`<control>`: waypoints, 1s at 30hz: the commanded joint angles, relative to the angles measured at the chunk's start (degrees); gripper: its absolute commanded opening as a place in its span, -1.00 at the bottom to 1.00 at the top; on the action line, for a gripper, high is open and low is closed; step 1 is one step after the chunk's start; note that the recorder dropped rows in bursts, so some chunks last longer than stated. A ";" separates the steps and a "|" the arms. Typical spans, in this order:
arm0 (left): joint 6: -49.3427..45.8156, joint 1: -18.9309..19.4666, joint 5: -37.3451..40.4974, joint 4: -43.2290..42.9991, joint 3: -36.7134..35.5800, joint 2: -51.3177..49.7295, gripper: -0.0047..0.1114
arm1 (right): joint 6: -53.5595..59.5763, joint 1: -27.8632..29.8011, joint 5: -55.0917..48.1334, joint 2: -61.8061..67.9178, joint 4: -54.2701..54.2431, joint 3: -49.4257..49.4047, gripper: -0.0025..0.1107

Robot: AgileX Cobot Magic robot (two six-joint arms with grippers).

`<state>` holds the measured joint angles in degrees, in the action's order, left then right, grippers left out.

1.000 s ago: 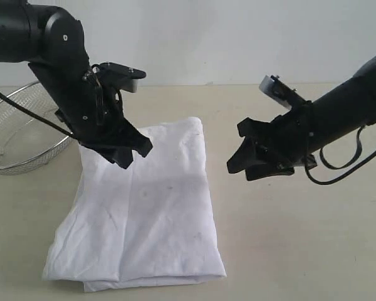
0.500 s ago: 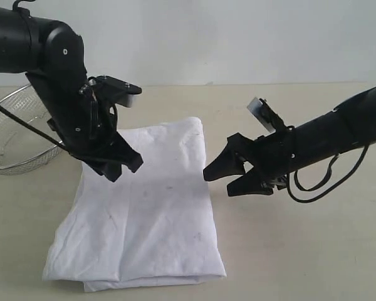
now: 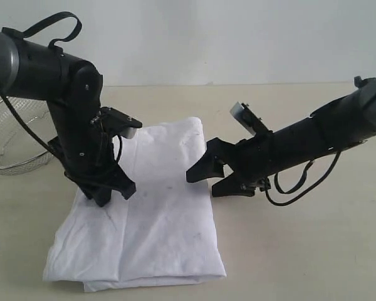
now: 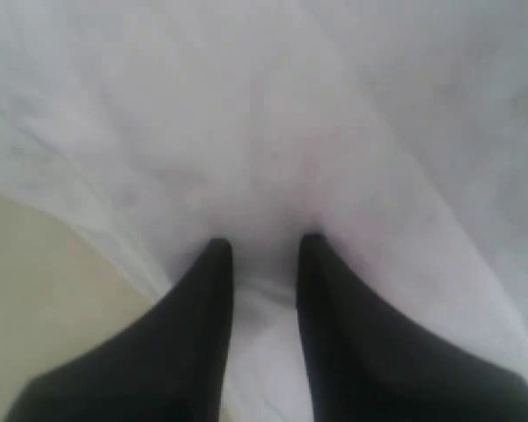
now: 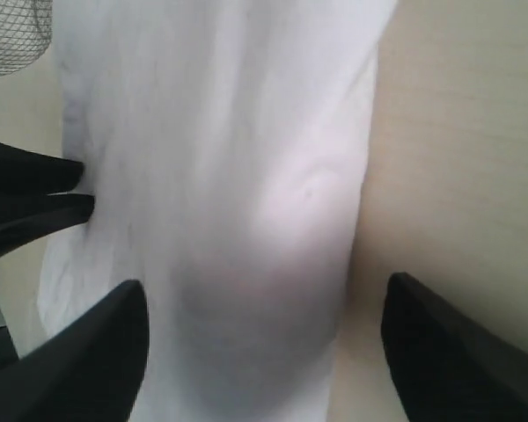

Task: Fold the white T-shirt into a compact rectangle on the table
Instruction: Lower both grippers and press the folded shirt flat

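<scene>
Mid-fold, I judge: white T-shirt (image 3: 166, 213) lies in long strip on table (image 3: 301, 251). My right gripper (image 3: 202, 185) gapes wide at its right edge. My left gripper (image 3: 116, 194) narrow on left edge, can't tell if pinching. Next probably needs both clamped, lifted evenly.

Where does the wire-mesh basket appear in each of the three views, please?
Exterior view: wire-mesh basket at the left edge, behind the left arm.
Left wrist view: not in it.
Right wrist view: a corner sliver beyond the white T-shirt.
Shared landmark: the white T-shirt, in all three views.
</scene>
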<state>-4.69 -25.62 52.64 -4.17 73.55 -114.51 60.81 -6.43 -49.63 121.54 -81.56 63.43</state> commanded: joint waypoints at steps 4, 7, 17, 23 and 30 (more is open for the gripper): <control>2.47 -0.24 1.20 -4.17 -0.34 -0.02 -0.53 | -0.82 -2.72 2.37 1.16 -1.18 2.57 0.23; 2.47 -0.24 1.10 -4.15 -0.34 -0.10 -0.53 | -2.06 -2.72 0.69 2.40 -1.41 3.42 0.23; 2.59 -0.24 -0.57 -3.76 -0.34 -0.29 -0.53 | -2.18 -2.80 -2.42 4.95 -3.01 4.06 0.05; 2.59 -0.24 -0.57 -2.97 -0.34 -2.90 -0.53 | -1.96 -2.93 -2.68 4.95 -3.28 4.06 0.04; 2.59 -0.24 -2.16 -1.85 -0.34 -5.56 -0.53 | -0.63 -6.12 0.25 4.95 -3.57 4.06 0.11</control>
<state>-2.65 -25.62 51.79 -7.47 73.66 -118.44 58.76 -10.57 -51.22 126.20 -85.93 67.38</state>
